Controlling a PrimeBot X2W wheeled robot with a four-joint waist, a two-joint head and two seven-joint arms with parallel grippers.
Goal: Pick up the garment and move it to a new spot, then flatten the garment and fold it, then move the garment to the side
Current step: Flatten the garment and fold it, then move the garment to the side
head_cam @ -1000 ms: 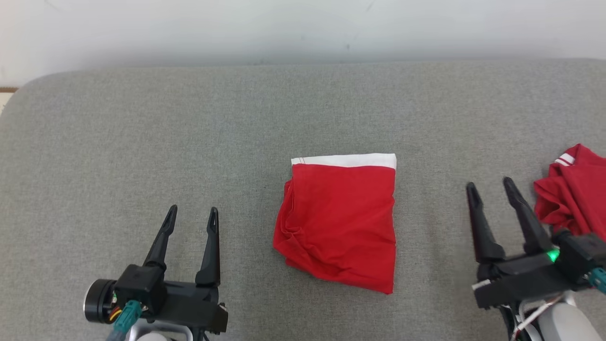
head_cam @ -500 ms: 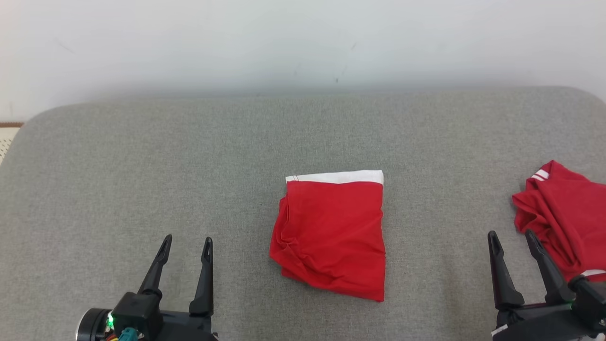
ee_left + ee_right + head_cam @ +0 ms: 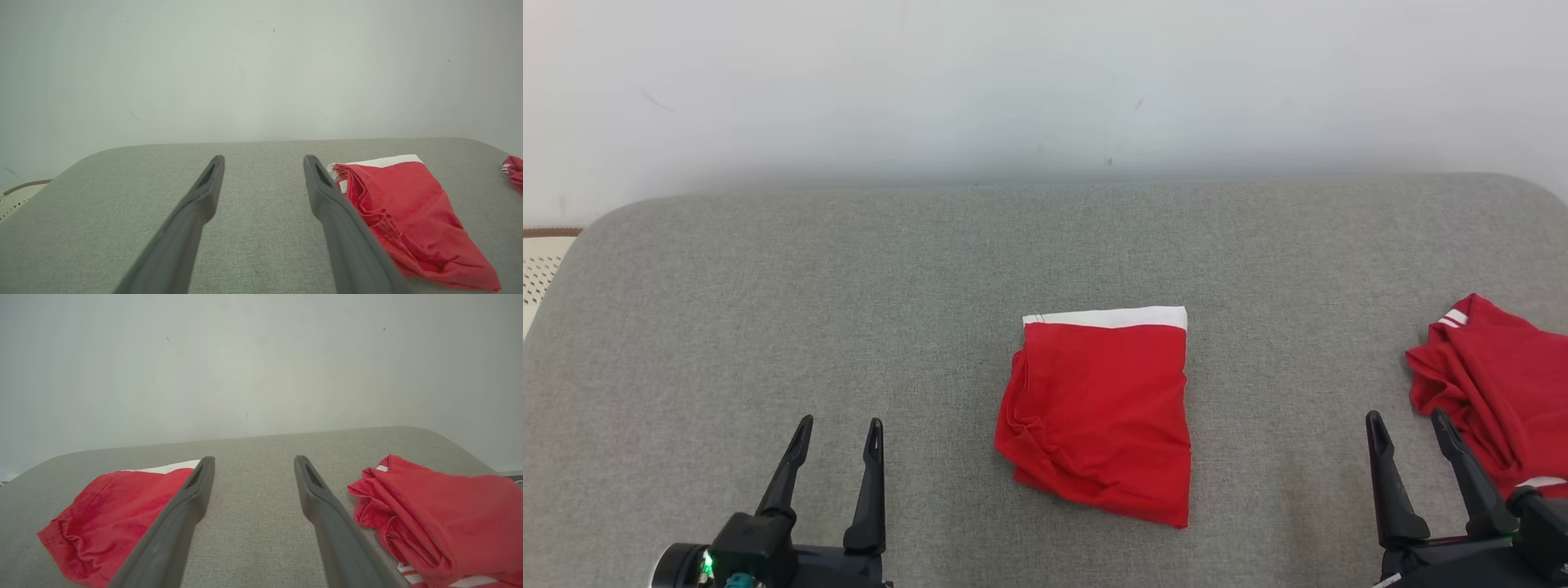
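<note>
- Lying folded at the tabletop [image 3: 768,286] centre, the garment [image 3: 1098,416] seems ready for moving aside
- left end effector [image 3: 840,420] and right end effector [image 3: 1405,414], both spread and empty, flank it near the front edge

Folded garment [image 3: 1098,412] centred on padded surface [image 3: 809,310], second garment [image 3: 1490,384] at its right edge, wall [image 3: 1045,82] behind

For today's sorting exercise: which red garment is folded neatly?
The middle garment, a flat rectangle with a white band; the right-hand garment lies crumpled.

You have soft, matt red cloth in the folded garment [image 3: 1098,416], lying on the cushion [image 3: 849,327] of coarse, matt grey woven fabric.
</note>
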